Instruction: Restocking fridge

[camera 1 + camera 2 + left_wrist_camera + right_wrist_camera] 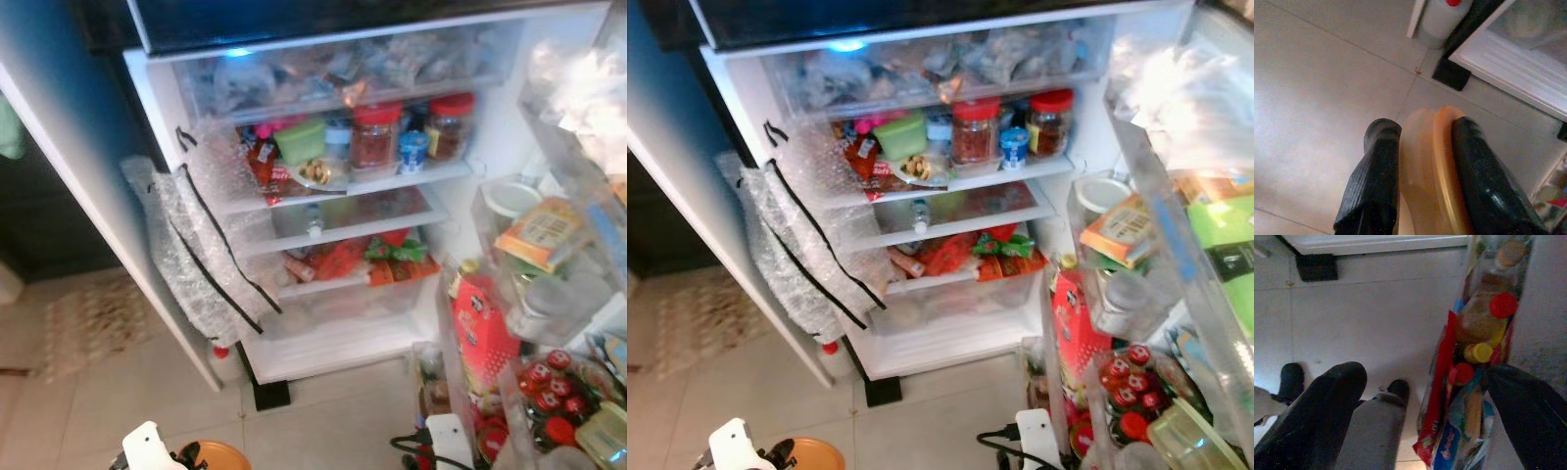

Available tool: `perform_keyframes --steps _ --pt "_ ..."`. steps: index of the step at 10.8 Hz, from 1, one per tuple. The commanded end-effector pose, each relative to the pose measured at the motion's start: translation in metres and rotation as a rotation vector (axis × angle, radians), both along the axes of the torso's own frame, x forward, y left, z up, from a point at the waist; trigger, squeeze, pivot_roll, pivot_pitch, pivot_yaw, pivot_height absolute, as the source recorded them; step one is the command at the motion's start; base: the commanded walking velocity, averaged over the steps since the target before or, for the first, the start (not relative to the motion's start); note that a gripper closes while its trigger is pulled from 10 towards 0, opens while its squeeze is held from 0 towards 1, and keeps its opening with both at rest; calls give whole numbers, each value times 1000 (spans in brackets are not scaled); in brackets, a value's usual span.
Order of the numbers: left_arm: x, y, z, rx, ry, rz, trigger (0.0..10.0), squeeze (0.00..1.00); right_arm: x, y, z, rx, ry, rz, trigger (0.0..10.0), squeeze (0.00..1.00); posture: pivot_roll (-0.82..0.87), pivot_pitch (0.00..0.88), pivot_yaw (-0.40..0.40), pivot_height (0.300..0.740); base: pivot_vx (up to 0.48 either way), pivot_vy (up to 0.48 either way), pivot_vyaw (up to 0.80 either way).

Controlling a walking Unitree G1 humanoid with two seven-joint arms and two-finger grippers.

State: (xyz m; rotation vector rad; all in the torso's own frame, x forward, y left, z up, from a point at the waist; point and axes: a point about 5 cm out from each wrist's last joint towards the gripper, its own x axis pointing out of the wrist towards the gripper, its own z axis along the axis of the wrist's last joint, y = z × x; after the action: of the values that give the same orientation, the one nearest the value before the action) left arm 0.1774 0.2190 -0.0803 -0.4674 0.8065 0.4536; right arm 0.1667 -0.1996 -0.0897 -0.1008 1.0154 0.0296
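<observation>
- The thing being carried is an orange bowl [1435,171], pinched by its rim between the two black fingers of the left pincer [1422,181]; from the head view it sits low at the robot's left [211,456], above the tiled floor [127,392] and well short of the fridge
- The right pincer [1425,406] hangs with its fingers spread wide and nothing between them, close beside the packed door rack [1474,357]
- The fridge [147,88] stands open; its upper shelf [431,174] is crowded with two red-lidded jars [375,137], a green tub [300,139] and a plate of food [318,174]
- The glass shelf below [392,211] looks barest, so I'd judge that the natural landing spot
- To do this well, the left arm should lift the bowl level, keep the rim grip firm, and pass right of the bubble-wrap sheet [191,255] hanging off the left wall, which could snag
- It should slide in flat, then release only once the base rests on the shelf
- Writing: the red carton [480,323] in the door and the yellow packet [537,233] carry print, but it is too blurred to read; no brand can be made out
</observation>
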Motion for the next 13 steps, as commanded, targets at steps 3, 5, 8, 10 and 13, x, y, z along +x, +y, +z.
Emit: perform_keyframes --steps 3,5,8,10,13 --pt "-5 7 -1 2 13 7 10000 0 1 -5 1 -20 -7 -10 10000 0 -54 25 24 740 0 0 0" --pt "-4 6 -1 -4 6 2 10000 0 2 -8 2 -50 -11 -15 10000 0 -54 27 25 740 0 0 0" --pt "-1 5 0 -12 -6 -2 10000 0 -1 -21 3 -115 3 1 10000 0 -54 27 25 740 0 0 0" --pt "0 5 1 -15 -11 -5 10000 0 -6 -31 3 -161 17 11 10000 0 -55 25 25 740 0 0 0" --pt "1 5 2 -15 -17 -6 10000 0 -9 -42 5 -229 24 30 10000 0 -54 25 26 740 0 0 0"
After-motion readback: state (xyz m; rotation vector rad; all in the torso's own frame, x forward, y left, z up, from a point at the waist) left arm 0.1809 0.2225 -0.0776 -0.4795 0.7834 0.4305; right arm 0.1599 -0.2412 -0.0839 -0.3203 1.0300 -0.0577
